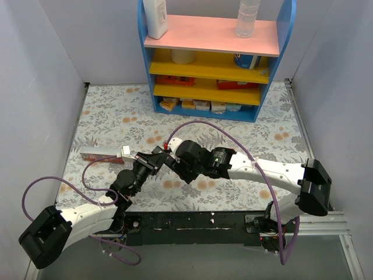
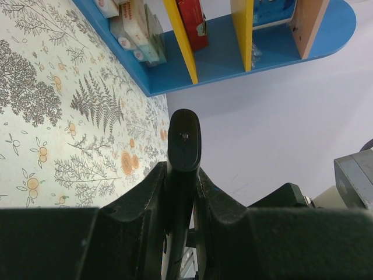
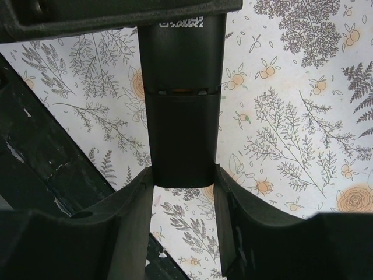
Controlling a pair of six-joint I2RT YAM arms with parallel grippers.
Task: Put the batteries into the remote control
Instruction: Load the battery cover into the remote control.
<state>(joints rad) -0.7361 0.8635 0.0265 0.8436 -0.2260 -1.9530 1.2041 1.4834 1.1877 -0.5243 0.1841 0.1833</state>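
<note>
The remote control [image 1: 158, 156] is a slim black bar held in the air between both grippers, above the floral table. My left gripper [image 1: 147, 163] is shut on it edgewise; in the left wrist view the remote's rounded end [image 2: 184, 140] sticks up between the fingers, with the gripper [image 2: 182, 181] closed on its sides. My right gripper [image 1: 171, 161] clamps the other end. In the right wrist view the remote [image 3: 182, 116] shows a cover seam, and the gripper [image 3: 183, 181] grips its lower corners. No batteries show in any view.
A long box with a whitish top and a red side lies on the table to the left. A blue shelf unit [image 1: 210, 58] with bottles and boxes stands at the back, and shows in the left wrist view [image 2: 233, 52]. Grey walls close both sides.
</note>
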